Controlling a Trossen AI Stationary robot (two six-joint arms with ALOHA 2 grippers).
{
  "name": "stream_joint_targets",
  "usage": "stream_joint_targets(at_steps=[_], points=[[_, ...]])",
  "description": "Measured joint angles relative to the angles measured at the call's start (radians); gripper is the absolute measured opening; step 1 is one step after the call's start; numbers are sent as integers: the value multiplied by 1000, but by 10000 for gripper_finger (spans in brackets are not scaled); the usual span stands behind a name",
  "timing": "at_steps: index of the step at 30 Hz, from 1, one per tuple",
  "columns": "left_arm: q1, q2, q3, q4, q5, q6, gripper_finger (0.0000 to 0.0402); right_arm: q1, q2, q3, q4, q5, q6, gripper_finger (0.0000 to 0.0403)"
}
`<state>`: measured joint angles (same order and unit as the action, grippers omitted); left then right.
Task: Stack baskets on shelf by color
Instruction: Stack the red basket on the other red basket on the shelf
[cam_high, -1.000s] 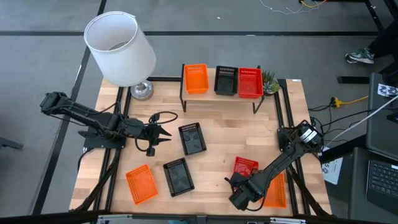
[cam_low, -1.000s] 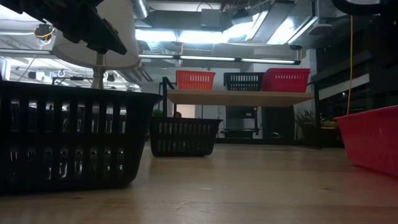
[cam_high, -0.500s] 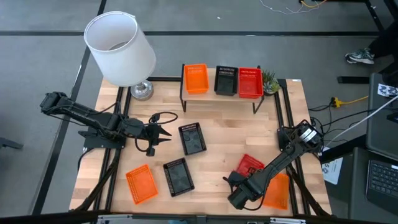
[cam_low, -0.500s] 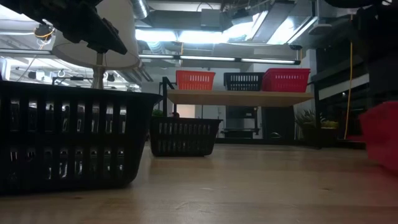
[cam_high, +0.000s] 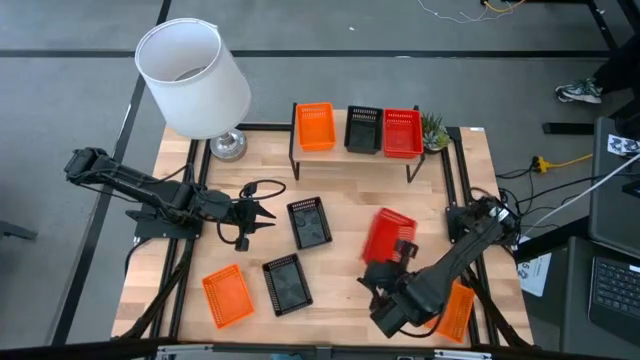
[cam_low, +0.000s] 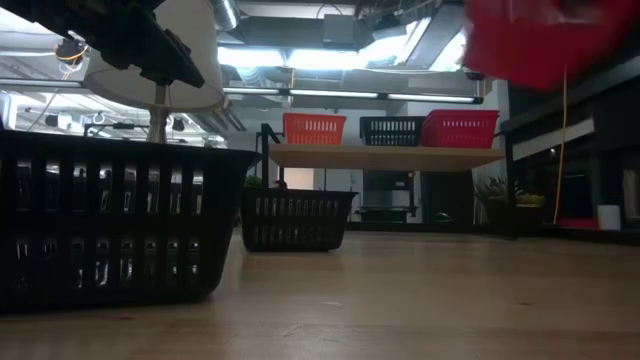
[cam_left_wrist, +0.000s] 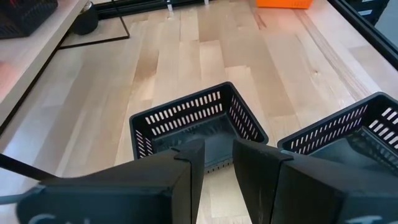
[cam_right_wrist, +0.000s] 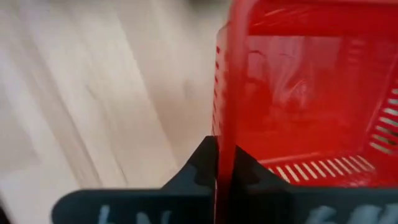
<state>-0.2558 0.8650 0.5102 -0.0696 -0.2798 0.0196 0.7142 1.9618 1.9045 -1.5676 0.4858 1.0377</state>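
Near the table's front right corner, the right gripper (cam_high: 392, 270) has its jaws clenched on one wall of a red basket (cam_high: 387, 238), which it holds in the air above the tabletop; in the right wrist view the thin red wall (cam_right_wrist: 225, 155) runs between the two dark fingers. An orange basket (cam_high: 455, 309) lies beside that arm at the right edge. On the shelf (cam_high: 352, 158) at the back edge stand three baskets in a row: orange (cam_high: 314, 127), black (cam_high: 363, 130) and red (cam_high: 402, 132). Toward the left edge, the left gripper (cam_high: 262, 215) hovers with its jaws nearly closed on nothing, just beside a black basket (cam_high: 309, 222) at the table's middle. A second black basket (cam_high: 287, 283) and another orange one (cam_high: 228, 295) lie near the front edge.
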Motion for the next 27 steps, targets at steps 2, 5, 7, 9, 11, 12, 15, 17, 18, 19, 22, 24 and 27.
stream_joint_targets(at_steps=[2, 5, 7, 9, 11, 12, 15, 17, 18, 19, 22, 24, 27], points=[[0, 0, 0, 0, 0, 0, 76, -5, -24, 33, 7, 128, -150, 1], [0, 0, 0, -7, 0, 0, 76, -40, -56, 66, 1, 296, -271, 1], [0, 0, 0, -8, 0, 0, 76, -83, -84, 62, -5, 340, -368, 1], [0, 0, 0, -12, 0, 0, 76, -134, -126, 51, 1, 358, -447, 0], [0, 0, 0, -12, 0, 0, 76, -195, -167, 45, -8, 359, -545, 0], [0, 0, 0, -14, 0, 0, 76, -229, -189, 46, -5, 362, -587, 0], [0, 0, 0, -17, 0, 1, 76, -330, -265, 45, -3, 373, -729, 0], [0, 0, 0, -19, 0, 5, 76, -403, -327, 46, -4, 386, -807, 0], [0, 0, 0, -19, 0, 10, 76, -439, -358, 46, -4, 388, -842, 0], [0, 0, 0, -19, 0, 10, 76, -478, -385, 46, -4, 388, -875, 0], [0, 0, 0, -19, 0, 10, 76, -607, -464, 46, -4, 389, -957, 0], [0, 0, 0, -18, -1, 17, 76, -696, -503, 46, -5, 389, -1025, 0], [0, 0, 0, -18, -1, 18, 76, -819, -525, 46, -5, 330, -1114, 0]])
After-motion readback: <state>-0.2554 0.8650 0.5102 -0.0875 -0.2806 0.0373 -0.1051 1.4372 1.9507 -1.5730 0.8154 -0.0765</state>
